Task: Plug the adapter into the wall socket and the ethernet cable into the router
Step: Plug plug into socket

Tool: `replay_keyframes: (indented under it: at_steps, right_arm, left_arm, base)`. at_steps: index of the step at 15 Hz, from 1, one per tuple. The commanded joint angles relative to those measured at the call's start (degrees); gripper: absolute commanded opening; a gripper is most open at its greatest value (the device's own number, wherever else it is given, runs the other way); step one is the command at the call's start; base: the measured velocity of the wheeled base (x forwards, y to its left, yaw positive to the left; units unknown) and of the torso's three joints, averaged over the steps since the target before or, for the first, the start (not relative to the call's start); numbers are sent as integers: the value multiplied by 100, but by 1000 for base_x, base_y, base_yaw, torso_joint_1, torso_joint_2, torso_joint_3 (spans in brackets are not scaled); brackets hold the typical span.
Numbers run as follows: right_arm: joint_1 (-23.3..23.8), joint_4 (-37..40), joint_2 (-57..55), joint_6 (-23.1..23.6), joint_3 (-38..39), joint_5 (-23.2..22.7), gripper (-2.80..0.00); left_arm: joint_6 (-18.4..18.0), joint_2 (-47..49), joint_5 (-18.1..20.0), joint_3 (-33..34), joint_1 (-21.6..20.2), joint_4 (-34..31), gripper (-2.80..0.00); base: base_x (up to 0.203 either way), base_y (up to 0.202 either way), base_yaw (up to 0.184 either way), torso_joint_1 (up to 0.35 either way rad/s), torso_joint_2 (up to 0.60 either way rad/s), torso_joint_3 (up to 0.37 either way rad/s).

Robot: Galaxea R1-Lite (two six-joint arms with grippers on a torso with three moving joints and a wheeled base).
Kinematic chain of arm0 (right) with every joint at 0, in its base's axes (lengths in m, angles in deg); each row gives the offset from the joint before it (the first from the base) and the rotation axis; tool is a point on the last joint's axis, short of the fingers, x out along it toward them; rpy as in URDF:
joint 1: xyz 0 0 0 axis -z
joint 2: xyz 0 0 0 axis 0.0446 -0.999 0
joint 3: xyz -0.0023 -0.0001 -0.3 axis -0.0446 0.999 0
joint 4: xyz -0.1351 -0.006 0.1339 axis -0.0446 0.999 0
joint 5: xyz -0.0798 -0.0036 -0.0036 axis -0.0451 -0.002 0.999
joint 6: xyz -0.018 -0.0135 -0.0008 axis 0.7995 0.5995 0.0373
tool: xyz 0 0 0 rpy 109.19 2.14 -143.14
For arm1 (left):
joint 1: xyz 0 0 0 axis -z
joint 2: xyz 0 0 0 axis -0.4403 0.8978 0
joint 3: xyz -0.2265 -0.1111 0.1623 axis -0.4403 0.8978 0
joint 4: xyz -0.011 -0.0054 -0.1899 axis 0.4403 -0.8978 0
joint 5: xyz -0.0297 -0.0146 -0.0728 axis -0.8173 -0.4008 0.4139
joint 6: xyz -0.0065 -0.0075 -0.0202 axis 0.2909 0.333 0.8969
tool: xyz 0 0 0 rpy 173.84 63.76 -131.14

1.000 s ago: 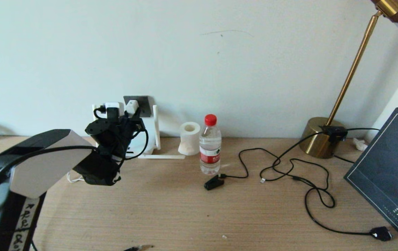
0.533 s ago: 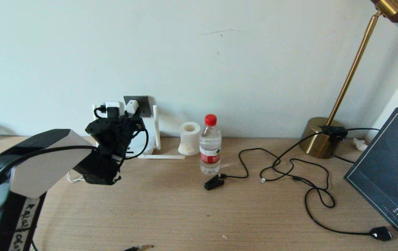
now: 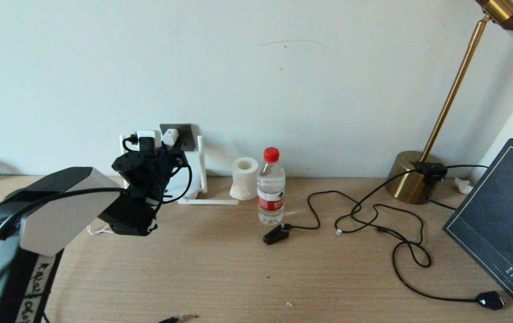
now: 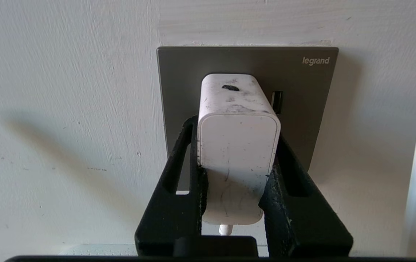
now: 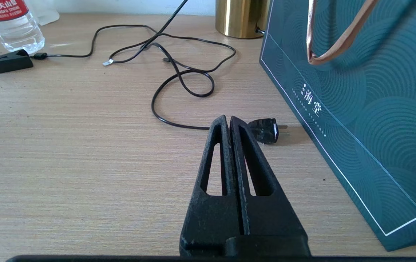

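From the head view, the left end effector (image 3: 166,150) reaches to the far left of the light wooden worktop (image 3: 238,269), up against the pale wall, where the small white rounded cube-shaped adapter (image 3: 170,137) sits on the dark grey square wall socket (image 3: 185,134). The flat white router with slim stick antennas (image 3: 200,166) stands just below and beside the socket, largely hidden behind the arm. The long black power cord (image 3: 373,220) lies looped well to the right, between the clear plastic water bottle with a red cap (image 3: 270,186) and the brass lamp base (image 3: 411,177).

In the left wrist view, the left end effector (image 4: 235,140) grips the adapter (image 4: 237,145) on both flanks. The adapter's long axis points straight out from the end effector into the wall socket (image 4: 309,94), and its front face appears to meet the plate, though whether the pins are fully home cannot be seen. The next move, in my judgement, turns on that axis staying square to the plate.

In the right wrist view, the right end effector (image 5: 229,122) hangs closed and empty over the near right of the worktop (image 5: 66,145), with the power cord (image 5: 178,80) just beyond it, so the right arm is nearer the cord.
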Motion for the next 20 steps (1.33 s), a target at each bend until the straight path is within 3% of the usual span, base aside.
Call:
replay_keyframes:
  at_steps: [1,20]
  right_arm:
    - [0,-1,-7,-2,0,0,-280]
    - [0,-1,-7,-2,0,0,-280]
  left_arm:
    - [-7,83,-13,-118,-22,15,-280]
    - [2,100,-22,-154,-40,41,-280]
  base:
    - [0,0,0,0,0,0]
    - [0,0,0,0,0,0]
